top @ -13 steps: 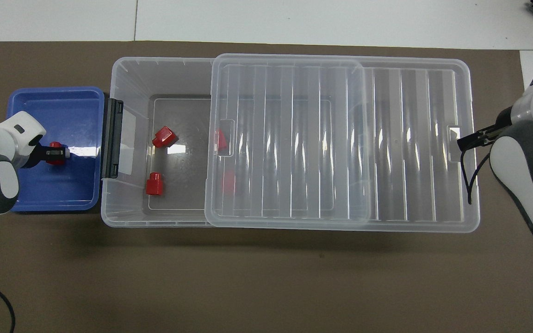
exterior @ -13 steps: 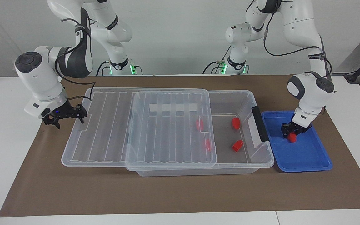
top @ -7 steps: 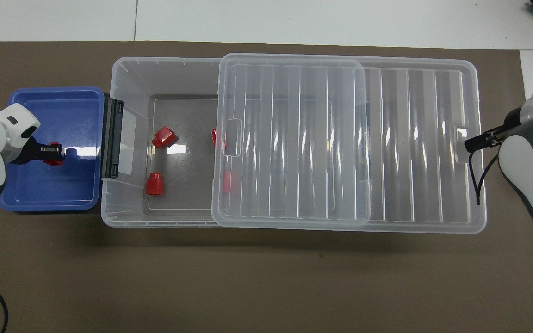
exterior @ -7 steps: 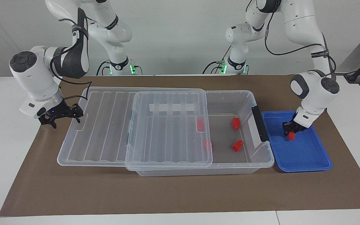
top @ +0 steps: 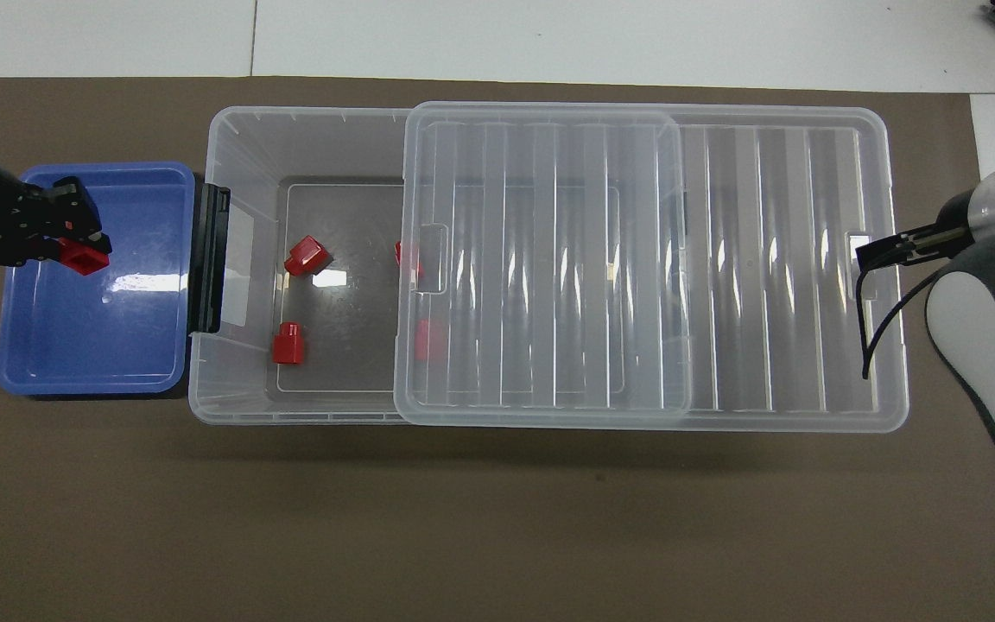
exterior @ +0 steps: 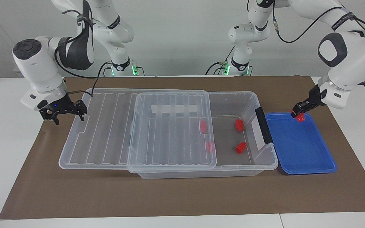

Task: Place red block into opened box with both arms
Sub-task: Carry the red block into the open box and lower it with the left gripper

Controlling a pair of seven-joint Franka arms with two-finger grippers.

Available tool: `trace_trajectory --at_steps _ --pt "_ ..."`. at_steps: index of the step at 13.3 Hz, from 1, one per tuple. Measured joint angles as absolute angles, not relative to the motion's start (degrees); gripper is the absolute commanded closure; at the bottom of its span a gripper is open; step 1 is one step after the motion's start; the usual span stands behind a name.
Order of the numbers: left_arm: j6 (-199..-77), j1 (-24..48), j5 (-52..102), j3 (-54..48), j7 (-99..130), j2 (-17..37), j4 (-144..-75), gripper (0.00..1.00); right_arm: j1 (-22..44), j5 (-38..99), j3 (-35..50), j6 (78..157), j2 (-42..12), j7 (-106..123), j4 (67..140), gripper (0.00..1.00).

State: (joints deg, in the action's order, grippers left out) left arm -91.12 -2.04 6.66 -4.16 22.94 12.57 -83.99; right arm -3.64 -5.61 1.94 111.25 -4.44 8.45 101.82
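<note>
Left claw hangs over the blue tray, clamped on a small, chunky, bright red block.

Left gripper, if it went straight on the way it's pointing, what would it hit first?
Probably the tray floor. The left gripper, holding a block over the tray, slants down toward the latch of the box. Depth is unclear, so it might reach the latch instead.

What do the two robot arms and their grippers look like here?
Both arms are white, rounded and jointed, with dark grey joint caps and black cables looped along them. Green lights glow at both bases. The left gripper and the right gripper are black.
</note>
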Motion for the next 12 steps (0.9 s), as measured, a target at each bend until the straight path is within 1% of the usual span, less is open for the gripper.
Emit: trace_trajectory --at_steps 2,4,6,10,12 --pt "-91.8 4.5 6.1 -4.4 34.9 12.6 -83.4 1.0 -1.0 -5.6 2.0 110.1 -2.4 1.2 101.7 0.0" --pt "-97.2 11.9 4.1 -4.5 45.3 12.5 -85.0 1.0 0.2 -5.1 2.1 106.6 -0.9 -4.2 100.0 0.0" --pt "-103.9 16.7 3.2 -4.5 50.4 11.5 -90.4 1.0 0.1 -2.7 1.9 102.8 -0.3 -6.0 96.6 0.0" --pt "-116.2 20.8 -0.7 -4.5 51.0 9.0 -104.2 1.0 -0.5 -1.4 1.4 97.6 -0.3 -7.7 91.5 0.0" --pt "-121.3 21.6 -1.4 -4.5 51.1 8.9 -108.7 1.0 -0.5 -1.4 1.4 94.8 -0.4 -9.2 89.4 0.0"
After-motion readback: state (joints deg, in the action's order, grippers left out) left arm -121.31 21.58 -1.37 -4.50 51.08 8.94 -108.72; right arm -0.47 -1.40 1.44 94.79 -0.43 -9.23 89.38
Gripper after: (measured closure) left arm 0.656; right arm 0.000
